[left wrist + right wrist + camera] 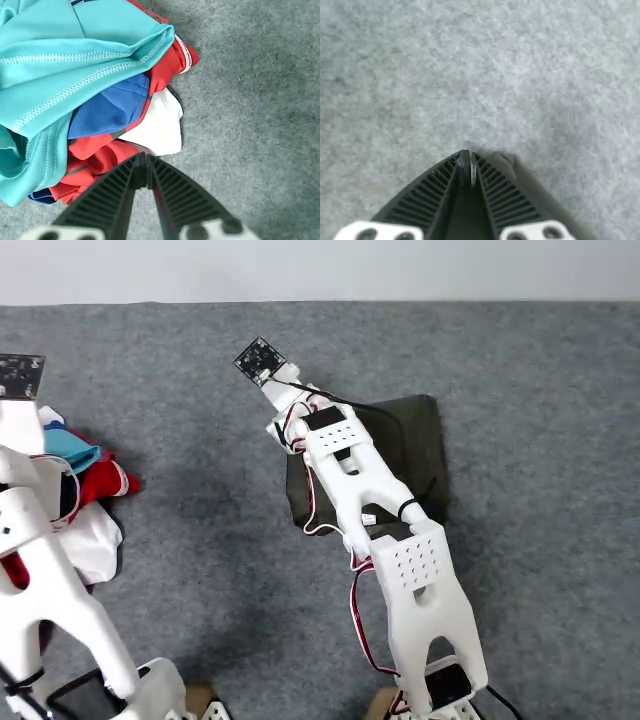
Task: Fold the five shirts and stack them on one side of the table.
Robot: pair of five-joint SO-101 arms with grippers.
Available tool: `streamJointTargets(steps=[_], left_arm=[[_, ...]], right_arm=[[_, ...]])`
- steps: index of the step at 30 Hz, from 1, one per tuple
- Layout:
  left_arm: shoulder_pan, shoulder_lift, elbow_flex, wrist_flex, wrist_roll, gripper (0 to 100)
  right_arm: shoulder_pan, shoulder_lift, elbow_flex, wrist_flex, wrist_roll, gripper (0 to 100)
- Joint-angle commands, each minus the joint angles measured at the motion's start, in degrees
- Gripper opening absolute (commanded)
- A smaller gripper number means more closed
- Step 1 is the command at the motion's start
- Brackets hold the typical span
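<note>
Grey felt worktop [540,380] beneath everything. At its left edge, heaped loose and unfolded: teal knit shirt with pale stitched hems [65,50] on top, blue shirt [107,110] tucked beneath, red shirt [100,152] lower down, white shirt [160,130] lowest and spilling out toward the right. Right of centre, well apart from the heap, dark olive shirt [420,450] lying flat as a folded rectangle, partly under the right arm [350,470].

Left arm's fingers [110,192] pressed together with nothing between, tips hanging just over the meeting of red and white cloth at the heap's edge. Right arm's fingers [435,192] likewise together and empty, tips over bare felt just beside the olive shirt's far left corner.

Judged light, limp and a little slick, the teal one most of all. No stiffness to lean on, so likely to sag and to drag neighbours along if lifted from the middle. Best taken by a hem, collar or shoulder seam, for the bulk of doubled cloth. Readiest hold: the stitched teal hem, topmost and free. Worth pinching a single layer, low to the cloth, then drawing it toward open felt to part it from the tangle. Felt probably grippy enough to steady a spread shirt during folding, yet apt to snag a dragged one. Olive shirt seemingly folded already; four more counted in the heap.
</note>
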Motion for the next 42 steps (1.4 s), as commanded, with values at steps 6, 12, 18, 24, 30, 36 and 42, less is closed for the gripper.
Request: streamJointTargets(steps=[6,12,18,24,30,36,42], left_arm=[[0.00,-2.11,-0.31,0.88,-0.35,1],[1.05,-2.11,-0.57,0.35,-0.09,1],[10.29,-1.67,-0.57,-6.77,5.10,1],[16.53,-1.41,-0.13,-10.37,9.23,1],[16.88,-1.49,-0.13,-10.02,8.97,1],[16.26,-2.02,-0.22,-8.70,8.88,1],[16.26,-2.02,-0.22,-8.44,8.88,1]], right_arm=[[4.09,-11.91,-3.87,4.26,0.35,1.1],[12.09,-14.29,-3.87,11.21,-1.05,1.0],[19.12,-12.70,-3.87,17.89,-9.67,1.0],[20.62,-4.88,-3.87,13.05,-8.62,1.0],[24.75,0.92,-3.87,11.21,-7.47,0.9],[22.20,-7.08,-7.56,16.75,-7.82,0.9],[13.41,-10.33,-10.37,15.87,-7.47,1.1]])
